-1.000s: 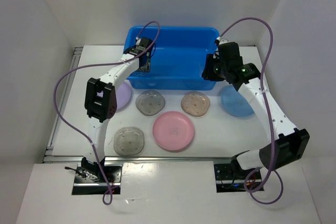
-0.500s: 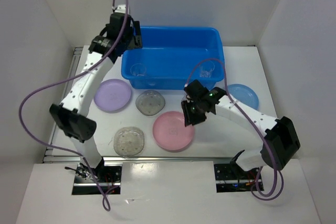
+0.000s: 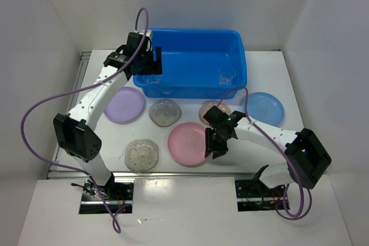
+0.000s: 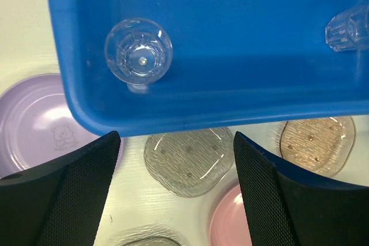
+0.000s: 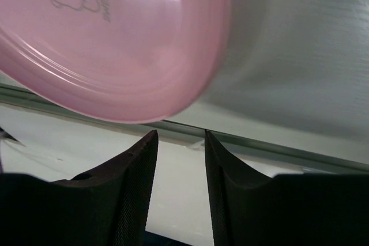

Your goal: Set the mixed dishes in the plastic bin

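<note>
The blue plastic bin (image 3: pixel 190 41) holds two clear cups, one at its left (image 3: pixel 151 79) and one at its right (image 3: pixel 226 75). My left gripper (image 3: pixel 147 64) hovers open and empty above the bin's left front; its view shows the bin (image 4: pixel 230 38) and the left cup (image 4: pixel 138 57). My right gripper (image 3: pixel 215 144) is low at the right edge of the pink plate (image 3: pixel 187 143), open and empty, with the plate's rim (image 5: pixel 115 44) just above its fingertips (image 5: pixel 124 194). The lavender (image 3: pixel 123 105), greyish (image 3: pixel 165 112), tan (image 3: pixel 210 108), blue (image 3: pixel 262 108) and speckled (image 3: pixel 142 155) plates lie on the table.
The table's metal front rail (image 5: pixel 277 148) runs just past the right fingers. White walls enclose the table on the left, back and right. The right arm lies over part of the tan plate.
The right gripper left the bin and came down to the pink plate's right edge. The left gripper rose out of the bin and now hovers over its left front. Both cups stayed in the bin.
</note>
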